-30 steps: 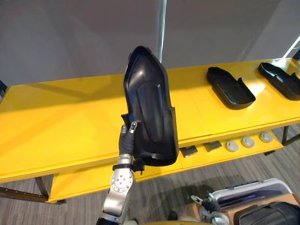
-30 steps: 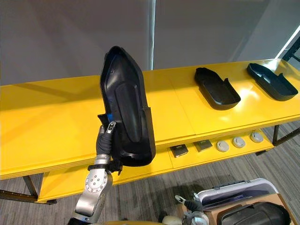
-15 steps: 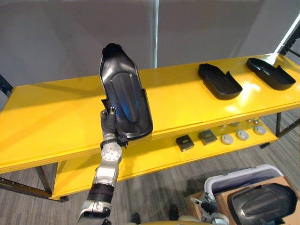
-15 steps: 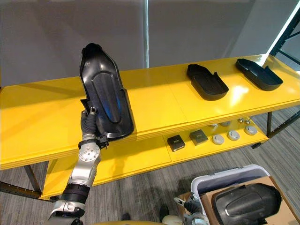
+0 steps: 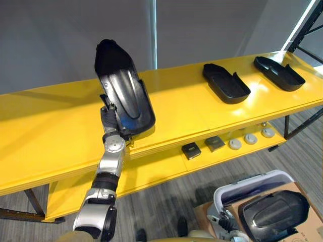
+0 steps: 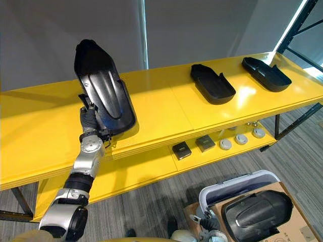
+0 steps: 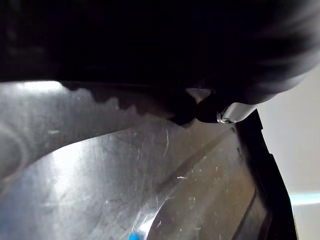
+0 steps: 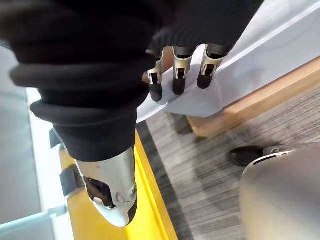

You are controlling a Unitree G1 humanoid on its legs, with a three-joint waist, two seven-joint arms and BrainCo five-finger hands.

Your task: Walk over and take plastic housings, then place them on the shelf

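Your left hand [image 5: 108, 120] is clenched on the lower rim of a long black moulded plastic housing [image 5: 123, 83]. The housing is held nearly upright over the front edge of the long yellow two-tier shelf [image 5: 50, 131], on its left half. Whether the housing touches the top board: cannot tell. A second black housing [image 5: 225, 83] and a third black housing [image 5: 279, 73] lie flat on the shelf's top board, right half. Your right hand [image 8: 179, 67] hangs low in front of the shelf, fingers loose and holding nothing.

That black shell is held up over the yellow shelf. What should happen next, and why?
Probably tip the housing flat onto the bare shelf top: the left hand holds it upright there, and two other housings lie flat to the right.
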